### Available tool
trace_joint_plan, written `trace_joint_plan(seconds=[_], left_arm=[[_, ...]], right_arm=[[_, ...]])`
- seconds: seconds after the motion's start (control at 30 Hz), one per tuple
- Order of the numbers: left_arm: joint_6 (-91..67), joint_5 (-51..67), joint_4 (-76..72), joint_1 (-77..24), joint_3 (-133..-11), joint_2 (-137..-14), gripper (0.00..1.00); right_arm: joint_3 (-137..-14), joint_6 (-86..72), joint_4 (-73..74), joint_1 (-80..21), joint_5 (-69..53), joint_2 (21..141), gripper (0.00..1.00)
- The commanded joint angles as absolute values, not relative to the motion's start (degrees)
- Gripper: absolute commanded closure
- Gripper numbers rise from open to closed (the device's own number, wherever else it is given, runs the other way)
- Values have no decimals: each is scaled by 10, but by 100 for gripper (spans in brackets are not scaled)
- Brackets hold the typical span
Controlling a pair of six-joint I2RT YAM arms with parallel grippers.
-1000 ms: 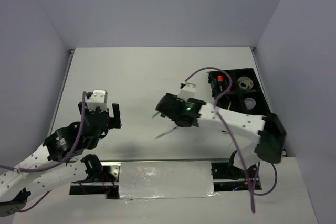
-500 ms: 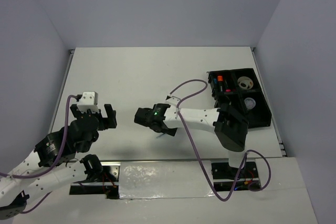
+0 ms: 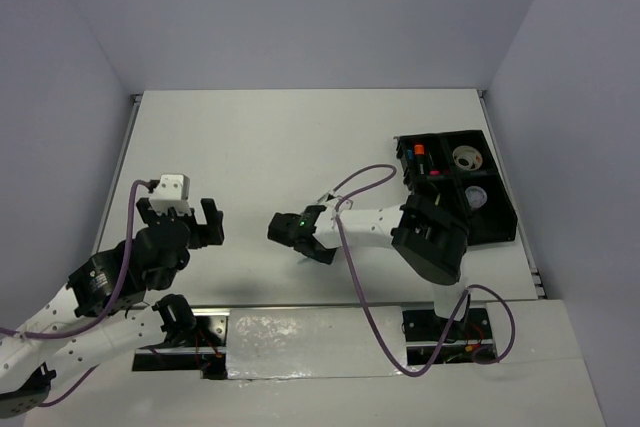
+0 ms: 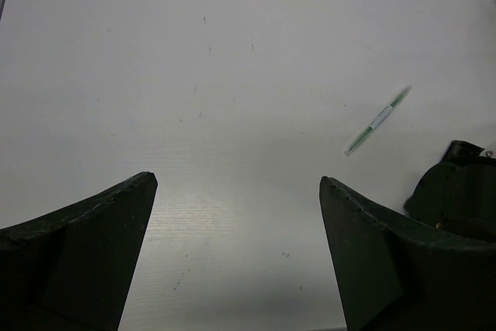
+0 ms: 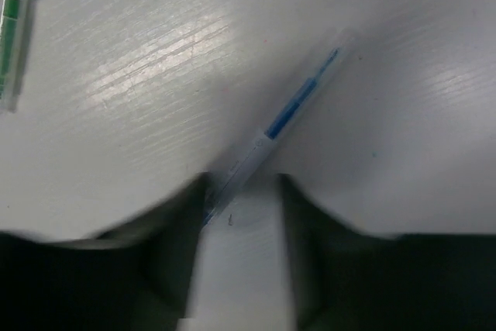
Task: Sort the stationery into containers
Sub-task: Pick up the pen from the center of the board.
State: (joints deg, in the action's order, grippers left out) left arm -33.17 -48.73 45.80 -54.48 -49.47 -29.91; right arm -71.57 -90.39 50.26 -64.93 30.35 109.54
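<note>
Top, left-wrist and right-wrist views, pen pick-up. Over the last second I have lowered the right arm over mid-table, carrying the right gripper (image 5: 242, 185) down over the loose pens. Its wrist view now shows the blue-marked pen (image 5: 275, 125) lying flat on the table (image 3: 280, 137), its near end running into the gap between the two fingers (image 5: 186, 215). The claw is spread wide enough to straddle the pen and has hold of nothing. The fingers are blurred, so I cannot say for sure whether a pad already touches the barrel.

A green-marked pen (image 4: 377, 120) lies just beside it, apart from both claws. The left gripper (image 4: 238, 182) has drawn back slightly toward its base and hangs wide apart and empty over bare table.

The organiser tray (image 3: 503, 209) sits well away at the right edge, with a tape roll (image 3: 465, 159) and highlighters (image 3: 420, 155) already in its compartments. I judge two pens remain, and that the approach is done and closing on the blue one is under way.
</note>
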Motion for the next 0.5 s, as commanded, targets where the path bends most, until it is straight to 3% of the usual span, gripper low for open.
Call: trace_joint_plan(seconds=[0.0,0.03,0.07,0.3,0.47], left_arm=[[-323,-484,439,-548,-495,-305,1],[-323,-484,439,-548,-496,-306,1],[-323,-485,439,-548,-495,-306,1],[-323,-485,438,-548,-495,-303,1],[-323,-484,438,-549,-494,-308,1]], right_arm=[[-697,-915,468,-645,300,1108,69],[-693,-918,467,-644,294,1107,97],[-685,-925,466,-644,292,1100,100],[-664,-911,475,-642,323,1028,100],[-670,-874,562,-628,423,894,100]])
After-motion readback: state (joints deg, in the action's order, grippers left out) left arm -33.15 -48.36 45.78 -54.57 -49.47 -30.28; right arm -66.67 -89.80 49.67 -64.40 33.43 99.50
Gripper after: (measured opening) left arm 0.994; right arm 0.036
